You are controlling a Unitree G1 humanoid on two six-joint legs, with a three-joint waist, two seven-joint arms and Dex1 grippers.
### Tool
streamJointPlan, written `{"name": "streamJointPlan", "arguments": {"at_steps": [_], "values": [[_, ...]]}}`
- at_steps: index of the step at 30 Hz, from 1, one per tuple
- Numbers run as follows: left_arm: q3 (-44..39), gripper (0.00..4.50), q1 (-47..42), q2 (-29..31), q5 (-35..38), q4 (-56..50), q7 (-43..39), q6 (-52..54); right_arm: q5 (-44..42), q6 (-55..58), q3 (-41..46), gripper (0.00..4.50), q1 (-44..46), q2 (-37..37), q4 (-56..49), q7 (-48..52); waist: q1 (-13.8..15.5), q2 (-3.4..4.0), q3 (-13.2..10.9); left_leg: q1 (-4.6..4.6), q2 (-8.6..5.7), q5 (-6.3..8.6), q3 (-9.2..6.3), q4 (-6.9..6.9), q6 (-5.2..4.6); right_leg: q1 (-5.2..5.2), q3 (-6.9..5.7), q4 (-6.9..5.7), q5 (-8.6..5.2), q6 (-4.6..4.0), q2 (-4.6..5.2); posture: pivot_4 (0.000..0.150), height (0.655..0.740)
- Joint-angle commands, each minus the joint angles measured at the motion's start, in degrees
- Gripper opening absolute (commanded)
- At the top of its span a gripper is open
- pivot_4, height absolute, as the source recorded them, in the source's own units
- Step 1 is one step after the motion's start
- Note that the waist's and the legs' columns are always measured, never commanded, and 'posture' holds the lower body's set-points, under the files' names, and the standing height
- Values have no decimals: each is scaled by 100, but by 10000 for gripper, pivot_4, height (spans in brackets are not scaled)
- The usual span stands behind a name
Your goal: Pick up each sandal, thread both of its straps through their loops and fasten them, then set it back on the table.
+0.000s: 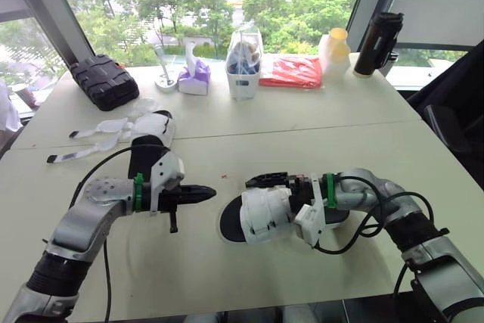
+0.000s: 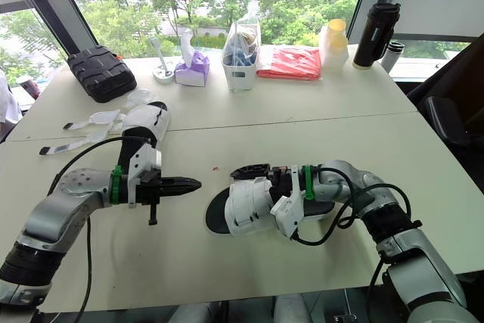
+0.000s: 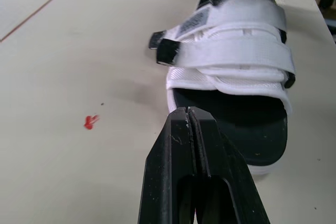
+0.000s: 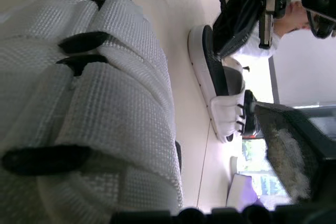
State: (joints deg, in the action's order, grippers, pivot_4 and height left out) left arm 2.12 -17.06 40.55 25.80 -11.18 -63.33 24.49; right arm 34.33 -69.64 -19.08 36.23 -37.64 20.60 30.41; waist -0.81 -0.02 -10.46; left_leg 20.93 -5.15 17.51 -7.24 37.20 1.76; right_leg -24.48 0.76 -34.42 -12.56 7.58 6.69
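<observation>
Left gripper [image 1: 203, 194], shut and empty, points at the near sandal [image 1: 261, 215], which lies crosswise just beside it, right gripper [image 1: 296, 200] at its other end, grip untellable; the far sandal [image 1: 155, 128] lies beyond.

The sandal [image 3: 231, 56] has coarse woven cloth straps, matt black sole; table [image 1: 302, 134] smooth, matt.

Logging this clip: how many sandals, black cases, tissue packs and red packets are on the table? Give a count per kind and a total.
Sandals: 2, the near sandal and the far sandal with loose straps
Black case: 1
Purple tissue pack: 1
Red packet: 1
Total: 5
</observation>
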Motion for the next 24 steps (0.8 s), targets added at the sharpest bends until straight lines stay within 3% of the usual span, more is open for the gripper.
{"name": "streamJointPlan", "arguments": {"at_steps": [1, 5, 10, 16, 21, 24], "values": [[-241, 0, 61, 53, 115, -201, 96, 16, 304, -406, -51, 19889, 12, 14, -25, -383, -14, 0, 0, 0, 0, 0, 1, -1, 0, -3, 1, -1, 0, 0, -1, 1500, 7400], [-242, 0, 108, 48, 108, -233, 135, 7, 582, -495, -39, 604, 55, -32, 19, -670, -23, -1, 1, -1, 1, -3, 15, 0, 4, -12, 14, -16, 0, 0, -3, 1500, 7400], [-246, 0, 139, 20, 83, -227, 217, -49, 582, 43, 230, 604, 154, -87, 7, -962, -20, -1, 1, -8, 1, -3, 27, 7, 5, -12, 25, -30, 1, -1, -3, 1500, 7400], [-296, 0, 168, -123, 87, -209, 462, -137, 299, 3172, 807, 604, 547, 290, 153, -608, -20, -2, 0, -23, 2, -4, 51, 18, 4, -15, 53, -61, 0, -3, -3, 1500, 7400], [-280, 0, 167, -257, 47, -246, 647, -160, 1008, 5789, 845, 604, 1289, 622, 745, -1012, -25, -2, 0, -28, 6, -4, 54, 17, 4, -18, 57, -69, 1, -5, -4, 1500, 7400], [-252, 0, 168, -304, -7, -229, 721, -211, 1277, 6767, 623, 604, 1666, 794, 1424, -1389, 0, -2, 0, -24, 4, -4, 54, 16, 4, -21, 57, -67, 1, -6, -2, 1500, 7400]]}}
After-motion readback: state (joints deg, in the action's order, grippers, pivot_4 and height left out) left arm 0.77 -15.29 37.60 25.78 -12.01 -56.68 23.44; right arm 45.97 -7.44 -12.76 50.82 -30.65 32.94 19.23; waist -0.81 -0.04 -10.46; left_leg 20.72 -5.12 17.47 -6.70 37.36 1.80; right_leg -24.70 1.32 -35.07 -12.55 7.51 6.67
